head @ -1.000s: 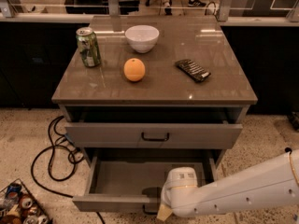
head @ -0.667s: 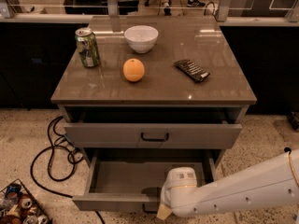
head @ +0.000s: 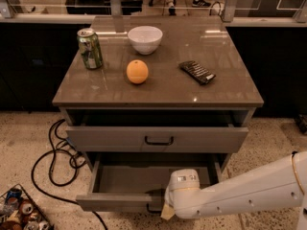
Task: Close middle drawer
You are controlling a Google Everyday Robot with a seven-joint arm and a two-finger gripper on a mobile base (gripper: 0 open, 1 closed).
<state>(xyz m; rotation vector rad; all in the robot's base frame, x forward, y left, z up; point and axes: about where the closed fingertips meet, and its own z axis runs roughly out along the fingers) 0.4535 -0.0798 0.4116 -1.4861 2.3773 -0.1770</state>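
Where the cabinet (head: 163, 87) faces the camera, the middle drawer (head: 115, 201) stands pulled far out toward the viewer, below the top drawer (head: 110, 139), which is open only a little. The middle drawer is a wide, shallow tray; its long axis runs left to right and its open side faces up, showing a bare, flat, grey-beige floor. Its front is a plain flat panel, facing the camera at the bottom of the view. The gripper (head: 165, 210) sits against the middle of that front panel, just where the handle would be, and covers part of it. I cannot tell whether the claw is open or closed. The arm (head: 240, 195) is smooth, white and rounded, reaching in from the lower right.

The top drawer has a small black bar handle (head: 159, 141) at its centre. On the glossy brown-grey top stand a green can (head: 90, 48), a round white bowl (head: 145, 39), an orange (head: 137, 71) and a flat dark packet (head: 197, 72). A black cable (head: 53, 162) loops over the speckled floor (head: 29, 128) at left
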